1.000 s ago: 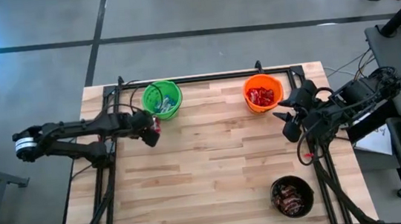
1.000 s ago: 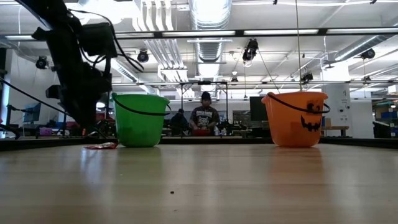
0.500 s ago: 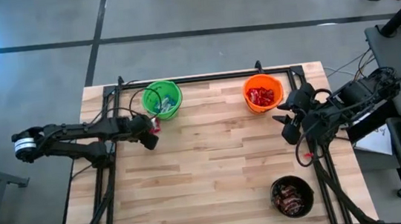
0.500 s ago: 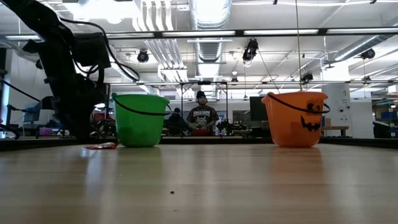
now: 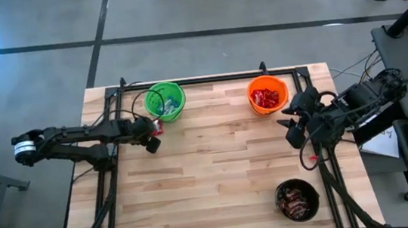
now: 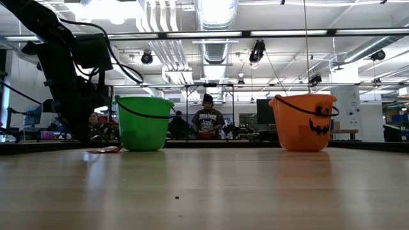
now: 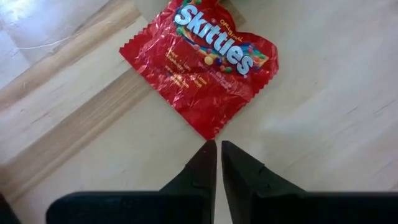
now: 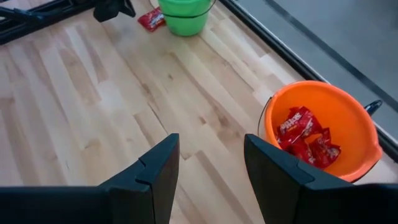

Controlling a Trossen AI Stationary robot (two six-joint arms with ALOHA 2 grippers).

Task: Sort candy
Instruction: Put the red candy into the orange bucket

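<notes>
Packet: red Skittles packet [image 7: 200, 67] flat on table, beside green bucket [image 5: 165, 101]; light, crinkly, slippery.
Hold: pinch nearest corner, probably.
L gripper [image 7: 216, 163]: shut, empty, tips just short of packet.
R gripper [image 8: 211, 163]: open, empty, near orange bucket [image 8: 323, 127].

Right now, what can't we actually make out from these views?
- Green bucket contents: too small in the high view, hidden by its wall in the low view.
- Black bucket: absent from the low view; its dark candy too small to identify from above.
- Left gripper: shut beside the red Skittles packet; whether it pinches the corner is unclear.

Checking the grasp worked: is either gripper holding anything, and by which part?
Nothing. The left gripper is shut just short of the red Skittles packet; the right gripper is open and empty.
</notes>
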